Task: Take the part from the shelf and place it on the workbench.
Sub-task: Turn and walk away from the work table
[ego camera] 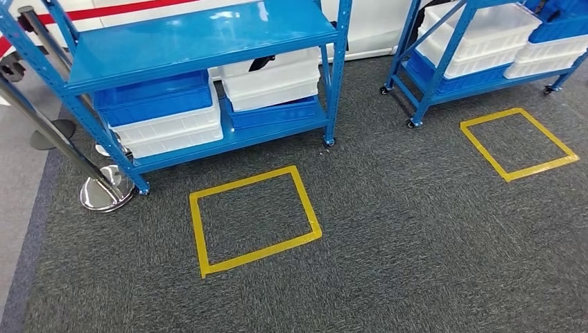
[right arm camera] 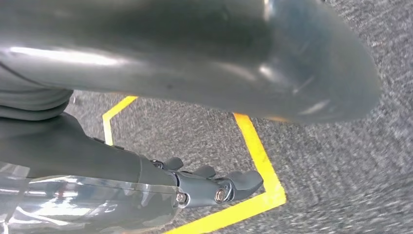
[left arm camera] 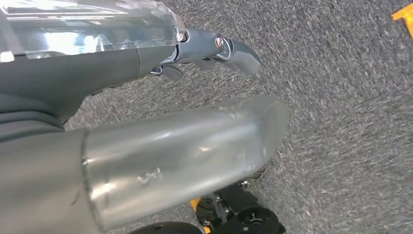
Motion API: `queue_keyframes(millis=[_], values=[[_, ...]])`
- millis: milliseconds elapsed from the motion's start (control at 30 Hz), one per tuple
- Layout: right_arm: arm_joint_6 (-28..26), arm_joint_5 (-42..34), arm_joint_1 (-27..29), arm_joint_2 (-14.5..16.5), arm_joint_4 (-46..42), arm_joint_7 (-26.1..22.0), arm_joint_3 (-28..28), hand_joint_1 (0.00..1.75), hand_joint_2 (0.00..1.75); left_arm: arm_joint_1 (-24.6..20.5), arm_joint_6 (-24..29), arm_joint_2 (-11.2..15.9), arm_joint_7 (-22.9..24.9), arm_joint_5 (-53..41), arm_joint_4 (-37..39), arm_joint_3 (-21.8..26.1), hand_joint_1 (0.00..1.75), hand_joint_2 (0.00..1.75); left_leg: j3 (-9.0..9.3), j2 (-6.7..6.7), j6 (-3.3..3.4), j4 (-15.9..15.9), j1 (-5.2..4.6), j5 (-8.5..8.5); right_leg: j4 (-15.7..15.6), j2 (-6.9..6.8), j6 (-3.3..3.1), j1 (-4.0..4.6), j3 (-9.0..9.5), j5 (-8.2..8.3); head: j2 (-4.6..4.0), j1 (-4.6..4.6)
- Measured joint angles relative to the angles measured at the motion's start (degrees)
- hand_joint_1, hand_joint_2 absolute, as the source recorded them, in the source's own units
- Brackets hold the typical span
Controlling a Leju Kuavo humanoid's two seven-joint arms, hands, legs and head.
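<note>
Well, both the left hand and right hand hang loose-fingered, holding nothing, above the carpet; approaching crooked, they could bump the shelf ahead.

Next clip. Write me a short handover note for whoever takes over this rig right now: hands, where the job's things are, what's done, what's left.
Left hand: hanging over the carpet, holds nothing.
Right hand: same, above a yellow tape square.
Blue shelf ahead, its lower level stacked with blue and white bins; no part can be made out, no workbench visible.
Done: nothing.
Left: pick the part, place it on the workbench.
</note>
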Motion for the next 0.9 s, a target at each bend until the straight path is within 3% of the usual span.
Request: queue_keyframes(millis=[67, 100, 167, 233, 300, 333, 367, 400, 467, 533, 600, 633, 700, 733, 800, 833, 867, 900], values=[[0.0, 0.0, -0.3, 0.0, 0.0, 0.0, -0.1, 0.0, 0.0, 0.1, 0.0, 0.0, 0.0, -0.1, 0.0, 0.0, 0.0, 0.0, 0.11, -0.51, 0.62, -0.8, -0.22, 0.04, -0.2, -0.86, 0.59, -0.01, 0.33, -0.08, 0.0, 0.0], [0.0, 0.0, -0.5, 0.0, 0.0, 0.0, -0.1, 0.0, 0.0, 0.3, 0.0, 0.0, 0.0, -0.2, 0.0, 0.1, 0.0, 0.0, 0.28, -1.02, 0.92, -1.1, -0.07, 0.27, -0.1, -0.63, 0.94, -0.07, 0.52, -0.19, 0.0, 0.03], [-0.1, 0.1, -0.6, 0.0, 0.0, 0.0, -0.1, 0.0, 0.0, 0.3, 0.0, -0.1, 0.0, -0.2, 0.0, 0.2, 0.0, 0.0, 0.69, -2.02, 1.58, -1.9, 0.35, 0.89, 1.7, 1.99, 1.6, -0.18, -0.14, -1.67, -0.01, 0.24], [-0.1, 0.3, -0.4, 0.0, 0.0, 0.1, -0.1, 0.0, 0.0, 0.1, 0.0, -0.3, 0.0, -0.2, 0.0, 0.2, 0.0, 0.0, 0.67, -3.07, 1.91, -2.1, 0.53, 1.22, 8.1, 4.98, 2.04, -0.37, -3.29, -5.25, -0.01, 0.5], [-0.2, 0.6, -0.2, 0.0, 0.0, 0.1, -0.2, 0.0, 0.0, 0.0, 0.0, -0.3, 0.0, -0.3, 0.0, 0.3, 0.0, 0.0, 0.47, -4.36, 1.98, -2.1, 0.53, 1.26, 15.2, 5.56, 2.29, -0.53, -7.05, -7.86, -0.01, 0.58], [-0.2, 0.7, -0.2, 0.0, 0.0, 0.1, -0.2, 0.0, 0.0, 0.0, 0.0, -0.3, 0.0, -0.3, 0.0, 0.3, 0.0, 0.0, 0.47, -5.07, 1.96, -2.0, 0.54, 1.25, 16.4, 5.59, 2.37, -0.63, -7.86, -7.55, -0.01, 0.6], [-0.2, 0.8, -0.1, 0.0, 0.0, 0.2, -0.2, 0.0, 0.0, 0.1, 0.0, -0.3, 0.0, -0.4, 0.0, 0.3, 0.0, 0.0, 0.51, -5.83, 1.89, -1.9, 0.57, 1.22, 15.4, 5.66, 2.43, -0.75, -7.58, -6.08, -0.01, 0.59], [-0.2, 0.9, -0.1, 0.0, 0.0, 0.2, -0.2, 0.0, 0.0, 0.1, 0.0, -0.4, 0.0, -0.4, 0.0, 0.4, 0.0, 0.0, 0.57, -6.62, 1.76, -1.8, 0.64, 1.14, 12.3, 6.02, 2.46, -0.92, -6.27, -3.74, 0.0, 0.6], [-0.3, 0.9, 0.0, 0.0, 0.0, 0.3, -0.2, 0.0, 0.0, 0.1, 0.0, -0.4, 0.0, -0.4, 0.0, 0.4, 0.0, 0.0, 0.41, -8.03, 1.26, -1.2, 0.73, 0.83, 4.4, 8.41, 2.4, -1.25, -2.94, 0.15, -0.01, 0.69], [-0.3, 0.9, 0.0, 0.0, 0.0, 0.5, -0.2, 0.0, 0.0, 0.0, 0.0, -0.4, 0.0, -0.4, 0.0, 0.4, 0.0, 0.0, -0.13, -9.16, 0.48, -0.8, 0.72, 0.65, 0.8, 10.0, 2.09, -1.3, -1.52, 1.13, -0.01, 0.75], [-0.4, 0.9, -0.2, 0.1, 0.0, 0.6, -0.2, 0.0, 0.0, 0.1, 0.0, -0.4, 0.0, -0.5, 0.0, 0.5, 0.0, 0.0, -0.49, -10.27, -0.38, -0.9, 0.8, 0.78, 0.6, 8.98, 1.44, -1.14, -1.45, 1.1, 0.0, 0.73], [-0.5, 0.9, -0.3, 0.1, 0.0, 0.6, -0.2, 0.0, 0.0, 0.2, 0.0, -0.5, 0.0, -0.5, 0.0, 0.6, 0.0, 0.0, -0.62, -9.96, -0.72, -0.7, 0.82, 0.61, 0.4, 8.35, 1.03, -1.16, -1.31, 1.2, 0.0, 0.67], [-0.5, 0.9, -0.2, 0.3, 0.0, 0.7, -0.2, 0.0, 0.0, 0.2, 0.0, -0.5, 0.0, -0.5, 0.0, 0.8, 0.0, 0.0, -2.14, -7.26, -1.27, 2.7, 0.78, -1.51, -0.1, 6.78, 0.2, -1.26, -1.07, 1.35, 0.0, 0.21], [-0.5, 0.9, -0.1, 0.3, 0.0, 0.7, -0.3, 0.0, 0.0, 0.2, 0.0, -0.5, 0.0, -0.5, 0.0, 0.8, 0.0, 0.0, -3.73, -5.37, -1.45, 6.1, 0.79, -3.39, -0.2, 5.99, -0.09, -1.14, -1.0, 1.29, 0.0, -0.02], [-0.5, 0.9, 0.2, 0.3, 0.0, 0.7, -0.3, 0.0, 0.0, 0.0, 0.0, -0.5, 0.0, -0.5, 0.0, 0.9, 0.0, 0.0, -7.42, -3.59, -1.79, 13.7, 0.9, -6.68, -0.1, 4.31, -0.42, -0.86, -0.94, 1.07, 0.0, -0.22], [-0.5, 0.9, 0.2, 0.3, 0.0, 0.7, -0.4, 0.0, 0.0, 0.1, 0.0, -0.5, 0.0, -0.5, 0.0, 1.0, 0.0, 0.0, -8.33, -3.35, -1.86, 15.6, 0.94, -6.95, -0.1, 3.52, -0.48, -0.75, -0.85, 0.94, 0.0, -0.22], [-0.5, 0.9, 0.2, 0.3, 0.0, 0.7, -0.4, 0.0, 0.0, 0.2, 0.0, -0.5, 0.0, -0.5, 0.0, 1.0, 0.0, 0.0, -8.09, -3.18, -1.85, 15.1, 0.96, -6.07, -0.1, 2.78, -0.46, -0.68, -0.7, 0.79, 0.0, -0.22], [-0.5, 0.9, 0.1, 0.3, 0.0, 0.7, -0.5, 0.0, 0.0, 0.3, 0.0, -0.5, 0.0, -0.5, 0.0, 1.0, 0.0, 0.0, -6.67, -2.86, -1.71, 12.3, 0.93, -4.26, -0.1, 2.08, -0.4, -0.62, -0.47, 0.63, 0.0, -0.23]])
